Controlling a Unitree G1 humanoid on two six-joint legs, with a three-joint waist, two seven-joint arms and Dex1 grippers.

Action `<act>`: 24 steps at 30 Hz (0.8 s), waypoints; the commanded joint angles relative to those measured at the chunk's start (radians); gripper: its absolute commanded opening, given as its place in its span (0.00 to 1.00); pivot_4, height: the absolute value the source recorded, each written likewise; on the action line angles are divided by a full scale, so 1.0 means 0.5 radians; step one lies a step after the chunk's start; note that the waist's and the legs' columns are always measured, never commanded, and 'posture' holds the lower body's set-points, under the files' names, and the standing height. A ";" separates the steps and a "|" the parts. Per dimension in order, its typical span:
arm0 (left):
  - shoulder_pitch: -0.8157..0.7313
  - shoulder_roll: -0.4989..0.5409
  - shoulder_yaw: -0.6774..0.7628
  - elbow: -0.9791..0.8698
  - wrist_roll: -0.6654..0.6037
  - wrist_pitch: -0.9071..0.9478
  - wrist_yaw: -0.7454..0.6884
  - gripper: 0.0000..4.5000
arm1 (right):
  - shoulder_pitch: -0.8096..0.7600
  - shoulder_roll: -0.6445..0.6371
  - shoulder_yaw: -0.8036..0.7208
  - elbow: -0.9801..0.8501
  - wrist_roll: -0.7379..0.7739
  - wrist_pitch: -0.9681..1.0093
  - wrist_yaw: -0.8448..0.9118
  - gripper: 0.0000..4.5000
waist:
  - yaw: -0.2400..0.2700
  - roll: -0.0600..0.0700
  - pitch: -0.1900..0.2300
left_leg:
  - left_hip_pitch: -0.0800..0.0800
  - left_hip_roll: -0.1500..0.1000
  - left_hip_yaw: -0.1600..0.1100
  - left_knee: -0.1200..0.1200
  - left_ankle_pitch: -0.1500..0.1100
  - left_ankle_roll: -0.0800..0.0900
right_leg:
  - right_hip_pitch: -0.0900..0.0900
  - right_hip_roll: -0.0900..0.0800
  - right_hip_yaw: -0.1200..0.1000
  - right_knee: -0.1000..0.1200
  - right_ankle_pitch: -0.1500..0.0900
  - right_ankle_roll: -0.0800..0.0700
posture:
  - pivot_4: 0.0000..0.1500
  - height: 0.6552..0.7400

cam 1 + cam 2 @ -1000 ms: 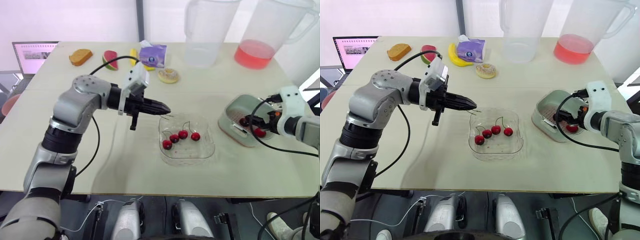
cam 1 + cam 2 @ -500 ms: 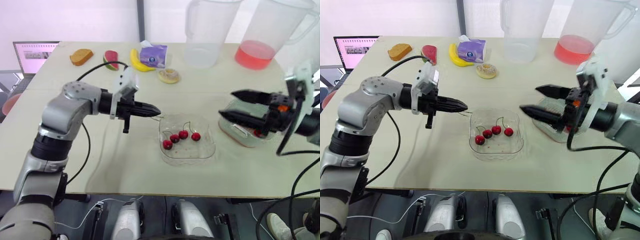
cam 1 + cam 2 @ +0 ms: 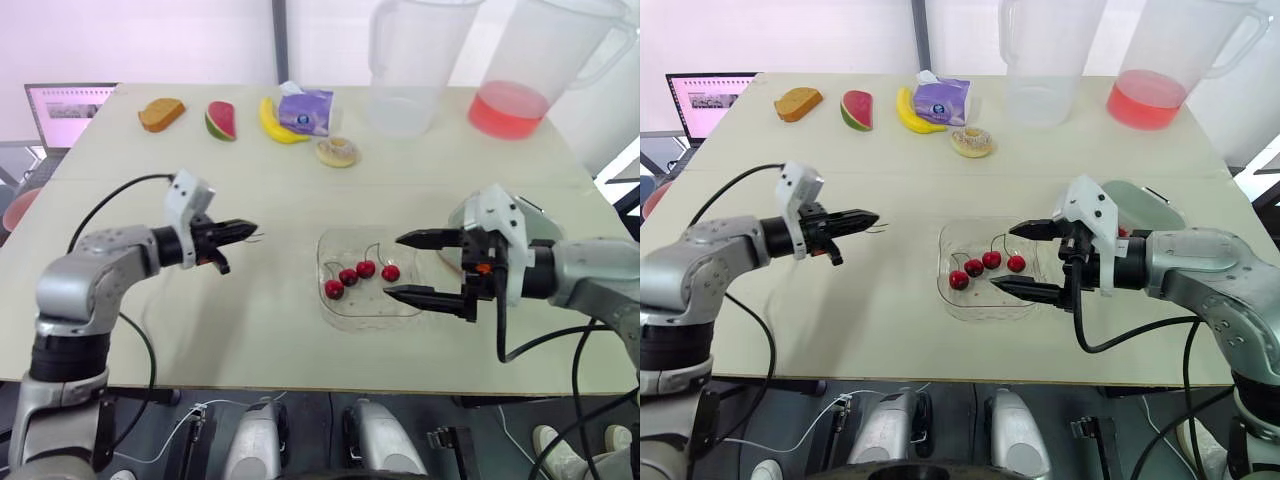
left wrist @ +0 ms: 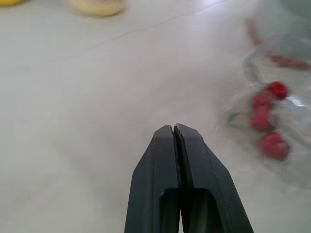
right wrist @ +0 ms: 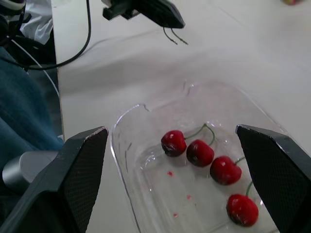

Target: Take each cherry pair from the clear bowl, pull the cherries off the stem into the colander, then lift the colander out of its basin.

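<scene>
Two cherry pairs [image 3: 362, 274] lie in the clear bowl [image 3: 345, 312] at the table's middle. My right gripper [image 3: 394, 265] hangs wide open over the bowl's right side, one finger on each side of the rightmost cherry [image 5: 242, 209], touching nothing. My left gripper [image 3: 248, 229] is well to the left of the bowl, above bare table, shut on a thin bare green stem [image 5: 173, 37] that sticks out of its tip. The pale green basin with the colander [image 3: 1142, 206] sits at the right, mostly hidden behind my right arm.
Along the far edge stand a clear pitcher [image 3: 405, 90] and a pitcher of red liquid [image 3: 510, 105]. A tissue pack [image 3: 305, 108], banana, doughnut [image 3: 337, 151], watermelon slice and bread lie at the back left. A laptop [image 3: 70, 110] sits off the table's left corner.
My left gripper drew back to the left, away from the bowl, keeping the stem. My right gripper left the colander, opened wide and moved left and up over the bowl.
</scene>
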 commanded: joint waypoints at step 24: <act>0.234 -0.098 0.127 0.332 0.044 -0.253 0.238 0.00 | -0.059 -0.016 0.005 0.025 -0.053 -0.182 -0.011 1.00 | 0.000 -0.001 -0.001 | 0.001 0.000 -0.001 0.000 0.000 0.000 | 0.001 -0.004 -0.003 -0.001 0.000 0.000 | 1.00 1.00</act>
